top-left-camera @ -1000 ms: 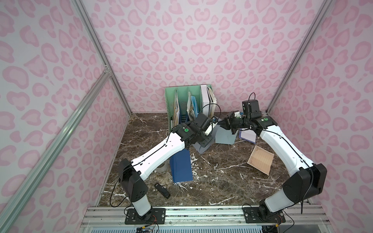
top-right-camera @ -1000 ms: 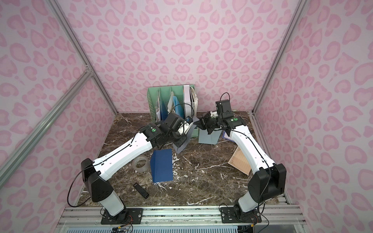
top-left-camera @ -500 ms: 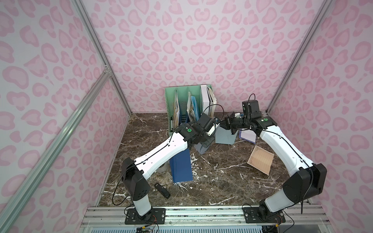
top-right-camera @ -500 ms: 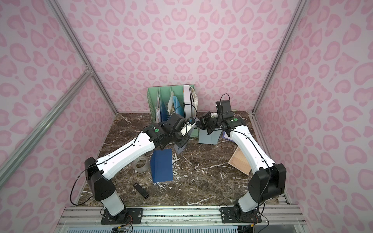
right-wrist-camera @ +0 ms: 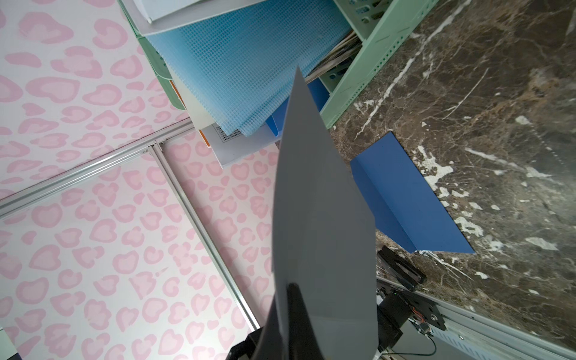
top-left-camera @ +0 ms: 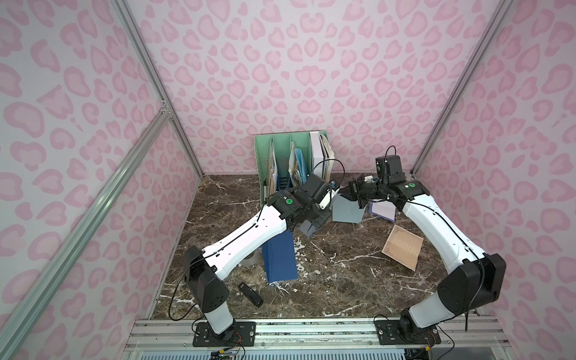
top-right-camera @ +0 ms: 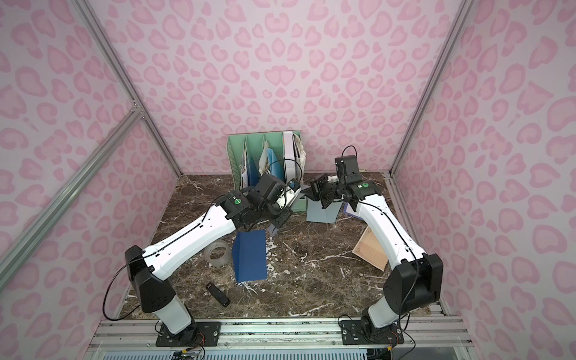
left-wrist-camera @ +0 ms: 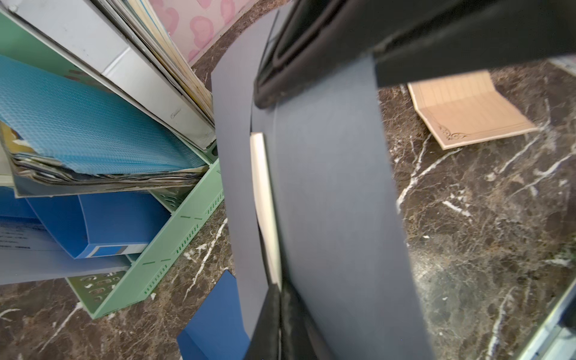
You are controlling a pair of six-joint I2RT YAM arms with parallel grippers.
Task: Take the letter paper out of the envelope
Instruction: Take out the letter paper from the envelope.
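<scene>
Bracing grey envelope [left-wrist-camera: 327, 202] beside file rack [left-wrist-camera: 187, 218]: right gripper [right-wrist-camera: 288, 288] pinched shut on flap, anchoring it, mouth spread. Left gripper [left-wrist-camera: 279, 288] clamped on cream letter paper [left-wrist-camera: 262, 187] edge. Sheet lodged between envelope walls, apparently positioned for straight draw-out.

green file rack [top-left-camera: 263, 156] at the back; blue box [top-left-camera: 279, 258], tape roll [top-right-camera: 217, 254] and black stick [top-left-camera: 250, 293] lie in front.

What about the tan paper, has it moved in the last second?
No. The tan paper sits where it was, its corner by the same white vein.
</scene>
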